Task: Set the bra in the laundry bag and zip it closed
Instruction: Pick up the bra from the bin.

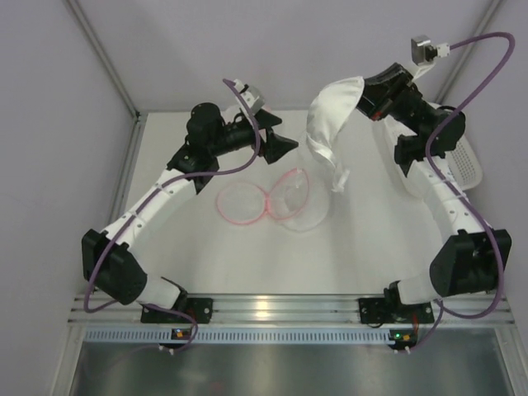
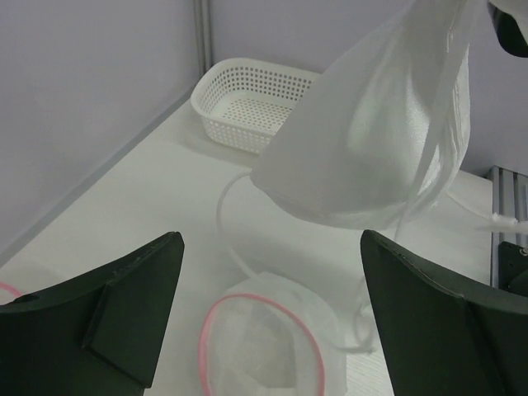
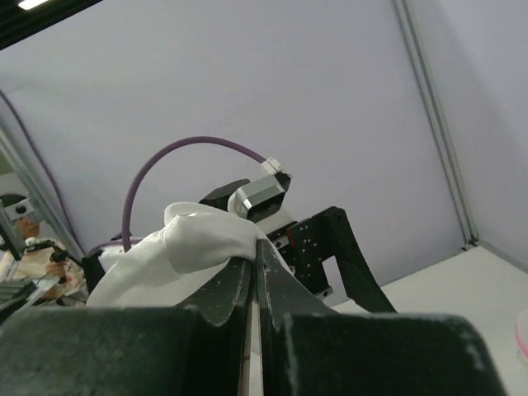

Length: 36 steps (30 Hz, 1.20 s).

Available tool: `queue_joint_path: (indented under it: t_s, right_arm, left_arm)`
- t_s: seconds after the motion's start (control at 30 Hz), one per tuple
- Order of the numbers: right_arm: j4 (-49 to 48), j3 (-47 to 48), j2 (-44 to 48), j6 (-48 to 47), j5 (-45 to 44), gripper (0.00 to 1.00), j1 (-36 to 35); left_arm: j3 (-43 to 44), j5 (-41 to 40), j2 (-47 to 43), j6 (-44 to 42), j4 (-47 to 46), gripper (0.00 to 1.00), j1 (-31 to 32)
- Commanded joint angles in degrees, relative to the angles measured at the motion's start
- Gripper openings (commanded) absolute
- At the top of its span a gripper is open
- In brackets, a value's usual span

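We see right gripper [image 1: 367,92] clamped on soft white fabric bra [image 1: 328,124] | left gripper [image 1: 286,146] spread wide, empty | pink-rimmed round mesh laundry bag [image 1: 299,208] on worktop [image 1: 206,256]

Bare counter [image 1: 247,256] on near side of laundry bag [image 1: 294,204], hanging bra [image 1: 330,124] above it, basket [image 1: 464,161] blocking far right

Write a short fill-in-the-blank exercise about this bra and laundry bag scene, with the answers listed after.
1. The gripper that holds the white bra up in the air is the ____ one.
2. The left gripper points toward the bra with its jaws ____.
3. The mesh laundry bag lies on the table, and its rim is coloured ____.
Missing words: right; open; pink.
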State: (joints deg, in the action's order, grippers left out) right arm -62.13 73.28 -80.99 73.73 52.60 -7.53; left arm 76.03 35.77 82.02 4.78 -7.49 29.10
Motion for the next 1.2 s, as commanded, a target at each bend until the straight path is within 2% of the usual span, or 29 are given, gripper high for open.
queue_joint_path:
  t_s: [0.0,0.07,0.17,0.33,0.47,0.63,0.8,0.97,1.17]
  right_arm:
    - [-16.51,4.06,-4.42,9.39,1.72,0.0,-1.35]
    - [-20.56,5.38,-6.19,13.71,1.89,0.0,-1.7]
    - [-17.87,7.14,-7.43,11.88,2.86,0.0,-2.22]
    - [-10.21,7.85,-5.85,4.15,4.79,0.0,-3.28]
    - [-10.38,8.38,-6.28,4.66,5.58,0.0,-4.33]
    - [-9.68,8.11,-5.58,4.4,5.06,0.0,-5.39]
    - [-8.89,7.41,-4.0,3.96,4.97,0.0,-5.74]
    - [-5.82,6.27,-2.77,0.71,4.62,0.0,-6.18]
    - [-4.05,5.56,-1.89,-0.96,4.62,0.0,-6.53]
  left_arm:
    - [2.1,5.45,-0.1,-1.78,-4.38,0.94,0.08]
    - [2.28,8.43,-0.37,-2.92,-4.38,0.95,-0.01]
    - [2.28,13.43,-2.11,-8.09,-2.1,0.95,-0.1]
    - [0.79,9.15,-4.68,-11.19,-0.6,0.96,-1.24]
    - [4.29,8.09,0.06,-8.57,-0.34,0.95,-2.03]
    - [8.34,13.8,5.16,-7.68,-1.3,0.95,-2.3]
    - [9.22,18.09,5.96,-6.98,-4.38,0.98,-2.3]
    - [10.81,25.57,9.03,1.7,-10.52,0.98,-2.12]
    - [13.0,29.71,11.85,5.07,-13.34,0.98,-0.98]
